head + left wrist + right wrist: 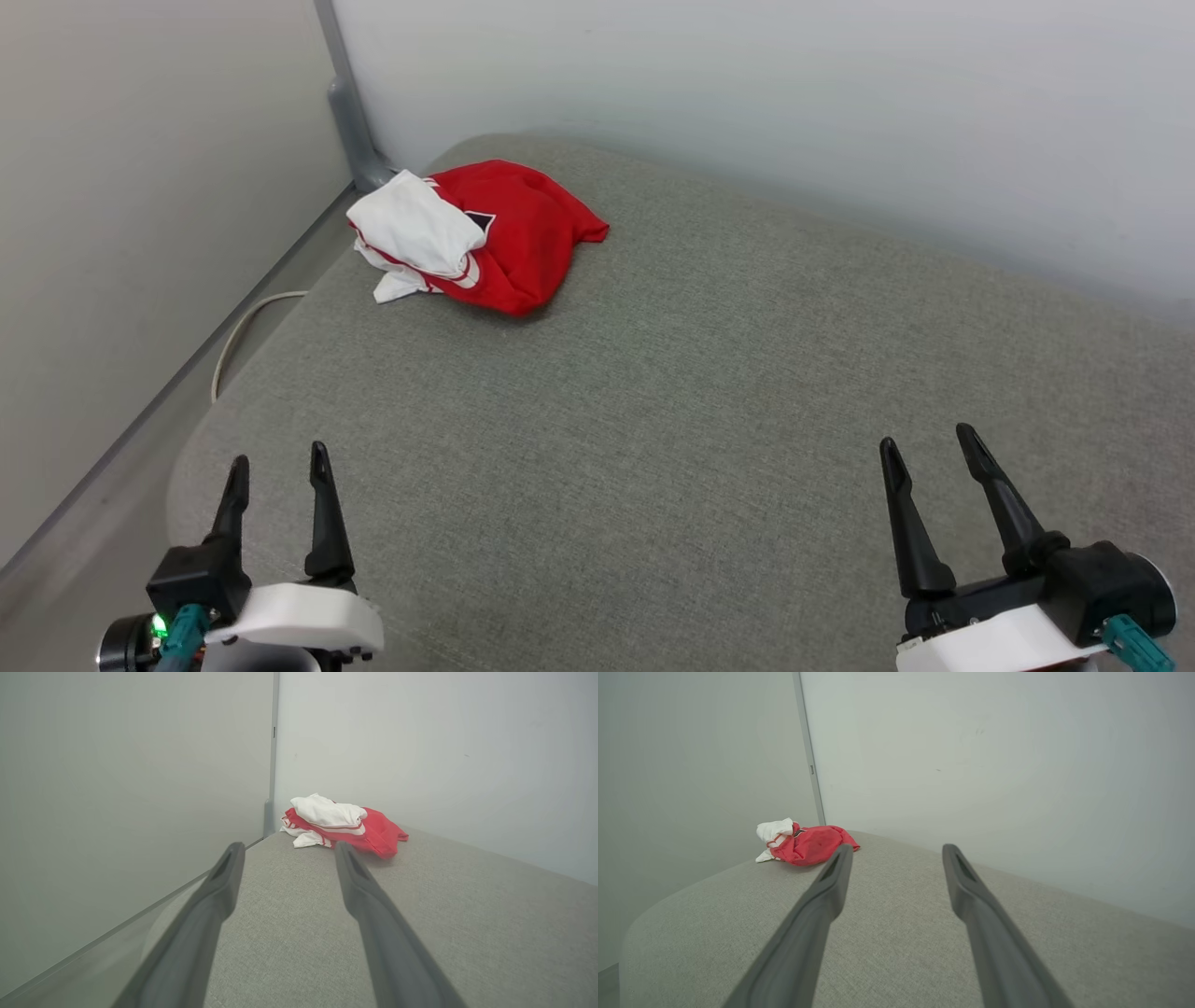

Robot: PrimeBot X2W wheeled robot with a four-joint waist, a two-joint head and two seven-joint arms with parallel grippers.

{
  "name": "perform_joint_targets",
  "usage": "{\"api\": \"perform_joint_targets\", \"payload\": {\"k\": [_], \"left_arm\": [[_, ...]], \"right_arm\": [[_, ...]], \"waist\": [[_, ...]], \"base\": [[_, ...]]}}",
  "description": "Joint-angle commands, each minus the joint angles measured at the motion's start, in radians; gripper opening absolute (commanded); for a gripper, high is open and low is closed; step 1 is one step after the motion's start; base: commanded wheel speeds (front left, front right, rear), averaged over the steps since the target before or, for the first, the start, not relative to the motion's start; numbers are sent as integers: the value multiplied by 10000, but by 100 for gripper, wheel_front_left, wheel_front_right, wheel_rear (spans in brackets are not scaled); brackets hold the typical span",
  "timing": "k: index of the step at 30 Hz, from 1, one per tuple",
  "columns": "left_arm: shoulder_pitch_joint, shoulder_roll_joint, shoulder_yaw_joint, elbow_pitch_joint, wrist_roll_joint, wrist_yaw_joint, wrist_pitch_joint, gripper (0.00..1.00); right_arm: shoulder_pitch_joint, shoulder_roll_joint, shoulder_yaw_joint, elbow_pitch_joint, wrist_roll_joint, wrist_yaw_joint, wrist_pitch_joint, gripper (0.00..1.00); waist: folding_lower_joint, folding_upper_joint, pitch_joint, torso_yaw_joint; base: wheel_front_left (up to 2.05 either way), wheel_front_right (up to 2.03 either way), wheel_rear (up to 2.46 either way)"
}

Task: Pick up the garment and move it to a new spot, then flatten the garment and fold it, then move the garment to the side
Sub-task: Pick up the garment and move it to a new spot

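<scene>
Item inspected: the garment (504, 238), a red jersey with a white sleeve folded over its top. It lies crumpled in a heap at the far left corner of the grey padded surface (653, 420), close to the left edge and just short of the wall corner post (350, 103).

My left gripper (280, 457) hovers over the near left corner, fingers spread wide and holding nothing. My right gripper (927, 437) hovers at the near right, likewise spread and empty. Both are well apart from the garment.

Risks noted:
- The heap sits near the left edge. A sideways nudge on approach could tip it off into the gap where a pale cable (238, 331) runs.
- The layers are bunched. Pinching only the loose white sleeve would likely lift a trailing tangle, which would be harder to flatten.
- The reach ends near the post and wall, so overshooting could strike them.
- Coming down too low could dig my fingertips into the soft covering.
</scene>
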Motion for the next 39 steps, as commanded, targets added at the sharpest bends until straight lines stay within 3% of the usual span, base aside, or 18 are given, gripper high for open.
{"api": "perform_joint_targets", "payload": {"k": [1, 6, 13, 19, 24, 29, 32, 39], "left_arm": [[-294, -3, 120, 40, -31, -176, -24, 100], [-1277, 32, 804, 134, 59, -785, -24, 100], [-3658, 741, 1777, 440, 206, -1500, -24, 100], [-5814, 1485, 2312, 827, -17, -1753, -23, 100], [-7306, 2215, 2196, 1725, -158, -1871, -24, 100], [-8647, 3077, 1371, 3407, -503, -1883, 71, 100], [-9267, 3548, 429, 4363, -1068, -1887, 750, 100], [-10245, 4614, -1916, 5844, -3186, -1890, 4455, 100]], "right_arm": [[-140, 13, 25, -41, -40, -7, -25, 100], [-332, 13, 94, -156, -289, -7, -25, 100], [-896, 11, 142, -517, -946, -7, -26, 100], [-1546, -213, 227, -1008, -1280, -7, -26, 100], [-1957, -398, 280, -1410, -1436, -7, -25, 100], [-2251, -552, 285, -1774, -1563, -7, -25, 100], [-2374, -607, 272, -1957, -1641, -7, -25, 100], [-2554, -665, 157, -2221, -1721, -7, -25, 100]], "waist": [[0, 0, 106, -155], [0, 0, 536, -559], [0, 0, 1691, -1224], [0, 0, 2795, -1727], [0, 0, 3462, -1965], [0, 0, 4042, -2077], [0, 0, 4362, -2125], [0, 0, 4937, -2285]], "base": [[0, 0, 0], [0, 0, 0], [0, 0, 0], [0, 0, 0], [0, 0, 0], [0, 0, 0], [0, 0, 0], [0, 0, 0]]}}
